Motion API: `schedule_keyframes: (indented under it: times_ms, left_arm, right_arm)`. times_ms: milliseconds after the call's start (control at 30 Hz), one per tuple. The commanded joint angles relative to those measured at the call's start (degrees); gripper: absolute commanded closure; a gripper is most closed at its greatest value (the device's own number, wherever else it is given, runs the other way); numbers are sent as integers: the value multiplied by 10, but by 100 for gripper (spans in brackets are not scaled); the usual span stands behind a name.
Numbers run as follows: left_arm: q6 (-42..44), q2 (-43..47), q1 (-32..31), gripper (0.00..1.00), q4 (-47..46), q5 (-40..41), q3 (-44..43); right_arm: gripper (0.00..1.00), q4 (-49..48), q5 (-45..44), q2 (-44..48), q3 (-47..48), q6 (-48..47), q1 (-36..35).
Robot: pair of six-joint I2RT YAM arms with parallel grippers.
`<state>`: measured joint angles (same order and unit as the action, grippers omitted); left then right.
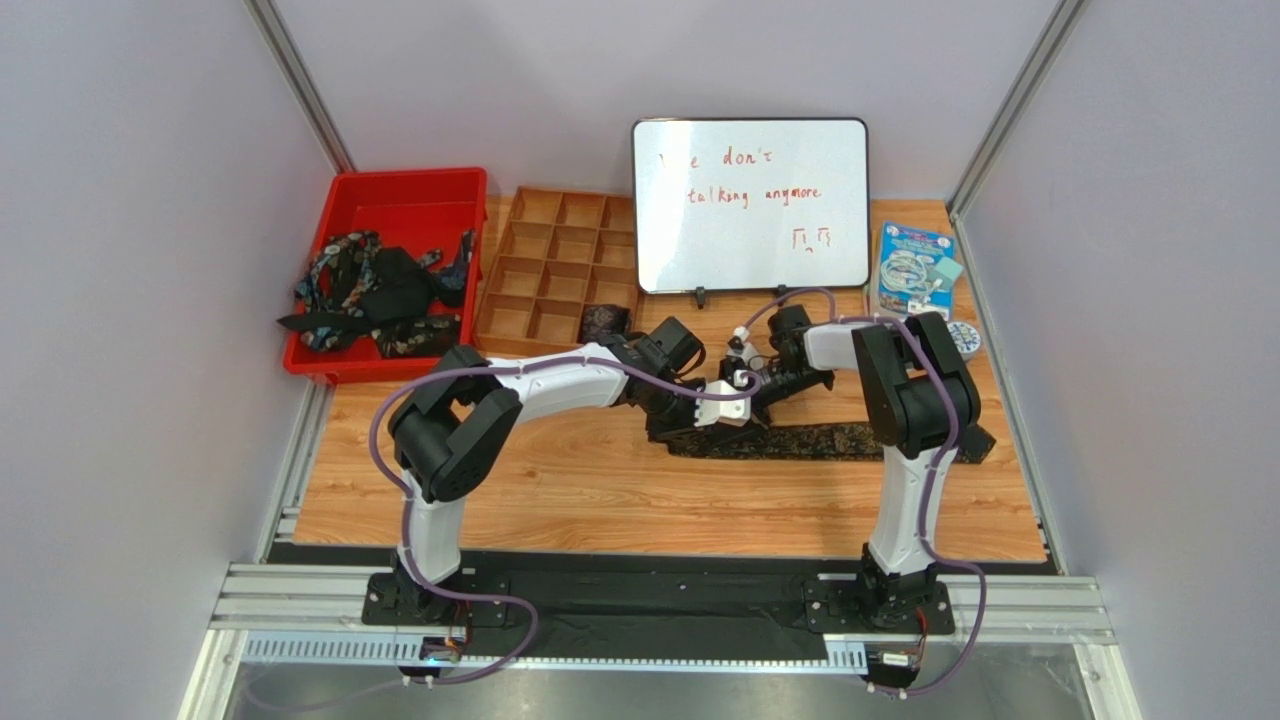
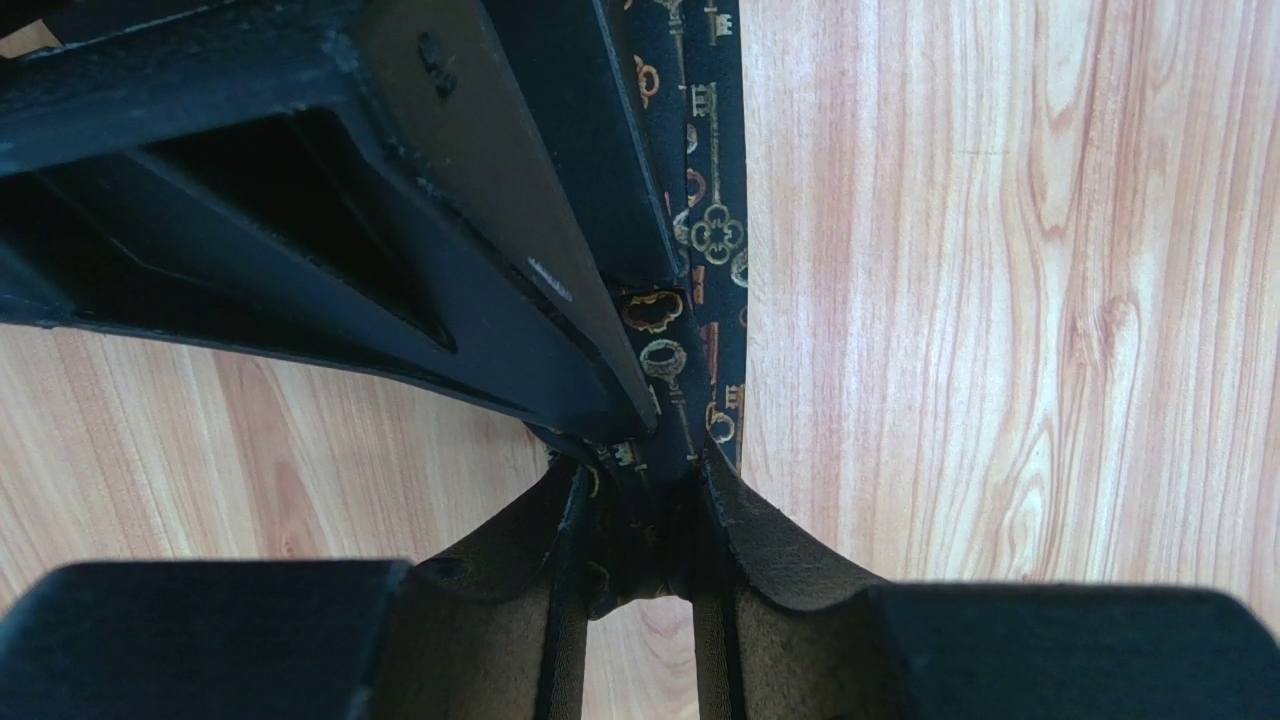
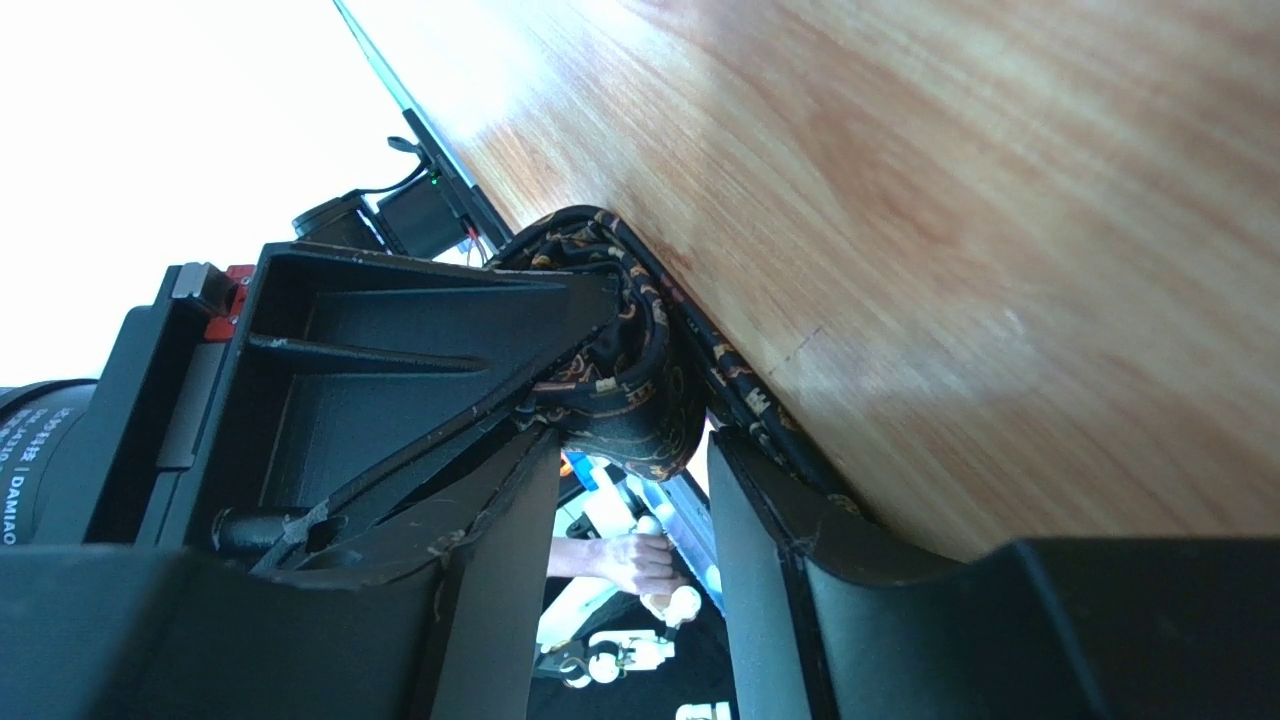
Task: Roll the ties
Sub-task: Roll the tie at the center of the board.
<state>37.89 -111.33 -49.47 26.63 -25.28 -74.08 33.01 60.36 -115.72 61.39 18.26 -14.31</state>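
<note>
One dark tie (image 1: 796, 440) with a gold key pattern lies flat across the middle of the table. Its left end sits where both grippers meet. My left gripper (image 1: 679, 402) is shut on that end, and in the left wrist view the patterned fabric (image 2: 706, 225) is pinched between its fingertips (image 2: 643, 480). My right gripper (image 1: 718, 402) faces it from the right. Its jaws (image 3: 631, 450) stand apart, with the rolled-up part of the tie (image 3: 631, 405) at their tips. More ties (image 1: 368, 285) are heaped in a red bin (image 1: 451, 188).
A wooden compartment tray (image 1: 556, 270) stands beside the red bin, with a dark coil (image 1: 606, 320) in its near right cell. A whiteboard (image 1: 748, 203) is propped at the back. A blue packet (image 1: 914, 270) and a round disc (image 1: 963, 339) lie at the right.
</note>
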Motion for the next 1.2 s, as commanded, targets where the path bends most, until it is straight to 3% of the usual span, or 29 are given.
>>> schedule_keyframes:
  times_ms: [0,33,133,200,233,367,467,567,700,800,1100,1167]
  left_arm:
    - [20,-17,-4,77,46,-21,-10]
    - [24,-19,-4,77,50,-25,-14]
    - [25,-27,-4,75,59,-27,-26]
    - [18,-29,-4,70,61,-24,-32]
    - [13,-28,-3,67,58,-25,-32]
    - [-33,4,10,44,26,-34,-12]
    - [-84,57,25,31,-52,-47,37]
    - [-125,102,34,25,-154,-52,100]
    - [-189,139,40,22,-316,-71,190]
    - [-189,158,39,19,-416,-103,252]
    - [-175,117,31,20,-468,-73,264]
    - [-156,107,29,24,-458,-72,259]
  right_arm:
    - [52,-37,-9,5,5,14,-8]
    - [53,-37,-9,3,7,14,-9]
    - [68,-41,-7,2,4,13,-11]
    - [96,-37,-4,10,1,12,-11]
    - [100,-30,-6,14,-3,6,-10]
    - [100,-4,-9,28,-27,2,-5]
    - [100,-15,-16,30,-43,3,-1]
    - [100,-36,-17,15,-44,10,3]
    - [100,-42,-21,-4,-42,2,9]
    - [100,-44,-28,-13,-40,0,9]
    - [100,-44,-44,-43,-36,-2,9]
    - [100,-42,-45,-49,-39,0,9]
